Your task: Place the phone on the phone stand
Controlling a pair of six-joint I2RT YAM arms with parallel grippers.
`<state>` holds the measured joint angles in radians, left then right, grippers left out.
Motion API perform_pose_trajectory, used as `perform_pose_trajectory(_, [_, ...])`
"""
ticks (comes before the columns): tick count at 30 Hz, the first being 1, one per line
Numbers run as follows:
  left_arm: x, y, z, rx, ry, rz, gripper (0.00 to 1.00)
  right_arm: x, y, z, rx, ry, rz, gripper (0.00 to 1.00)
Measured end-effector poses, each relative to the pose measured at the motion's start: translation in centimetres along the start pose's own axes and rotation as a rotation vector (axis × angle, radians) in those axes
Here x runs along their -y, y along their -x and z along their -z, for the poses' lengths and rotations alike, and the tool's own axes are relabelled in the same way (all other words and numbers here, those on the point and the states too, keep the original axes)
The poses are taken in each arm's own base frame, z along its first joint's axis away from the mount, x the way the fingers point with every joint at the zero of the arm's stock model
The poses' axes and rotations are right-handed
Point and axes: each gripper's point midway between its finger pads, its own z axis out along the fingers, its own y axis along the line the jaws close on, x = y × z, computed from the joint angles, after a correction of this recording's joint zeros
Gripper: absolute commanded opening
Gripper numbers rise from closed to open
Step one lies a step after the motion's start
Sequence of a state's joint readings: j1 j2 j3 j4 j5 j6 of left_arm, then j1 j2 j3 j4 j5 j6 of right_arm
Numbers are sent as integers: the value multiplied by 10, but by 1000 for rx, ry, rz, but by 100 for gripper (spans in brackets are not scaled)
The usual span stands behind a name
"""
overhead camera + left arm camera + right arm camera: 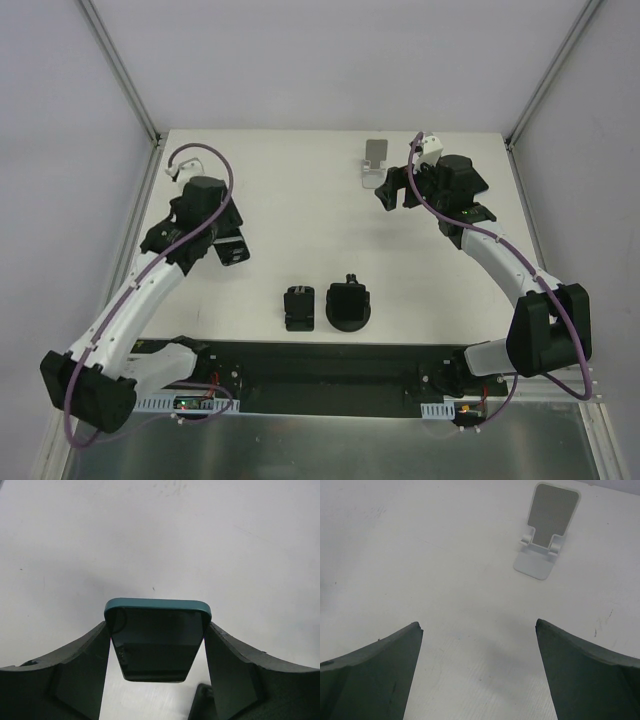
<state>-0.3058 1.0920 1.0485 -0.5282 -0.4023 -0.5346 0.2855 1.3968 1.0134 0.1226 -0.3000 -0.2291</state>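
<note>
left gripper (157,630) raised on the left side, jaws clamped on phone (157,642) | right gripper (479,625) near phone stand (545,530), jaws wide apart | phone dark teal, screen black

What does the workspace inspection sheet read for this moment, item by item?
Surface: white table, a few faint scuffs, no spills seen.
Job's things: phone, teal-edged, between the left hand's fingers; phone stand, white, upright at the far side, nothing on it.
Clutter: two black blocks side by side near the front edge; what they are cannot be told.
Hands: left hand closed on the phone's sides; right hand open, empty, facing the phone stand.
Cables: purple cable looped along each arm, off the table things.
Surroundings: plain grey walls, metal frame posts; nothing else seen.
</note>
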Motion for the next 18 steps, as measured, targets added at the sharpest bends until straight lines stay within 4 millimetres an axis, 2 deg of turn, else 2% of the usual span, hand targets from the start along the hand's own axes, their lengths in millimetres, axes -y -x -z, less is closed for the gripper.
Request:
perform_pose_trajectory(2, [14, -8, 20, 38, -61, -52, 0, 0, 0, 0, 0, 0, 0, 98])
perform_pose_trajectory(7, [47, -43, 71, 89, -247, -188, 0, -1, 0, 0, 1, 3, -2, 98])
perform_pose_trajectory(10, [62, -53, 96, 127, -329, -243, 0, -2, 0, 0, 1, 7, -6, 98])
perform_pose_trajectory(14, [77, -67, 112, 152, -376, -318, 0, -4, 1, 0, 3, 18, -11, 98])
perform_pose_trajectory(18, [87, -84, 116, 137, -389, -347, 0, -4, 1, 0, 5, 20, -12, 98])
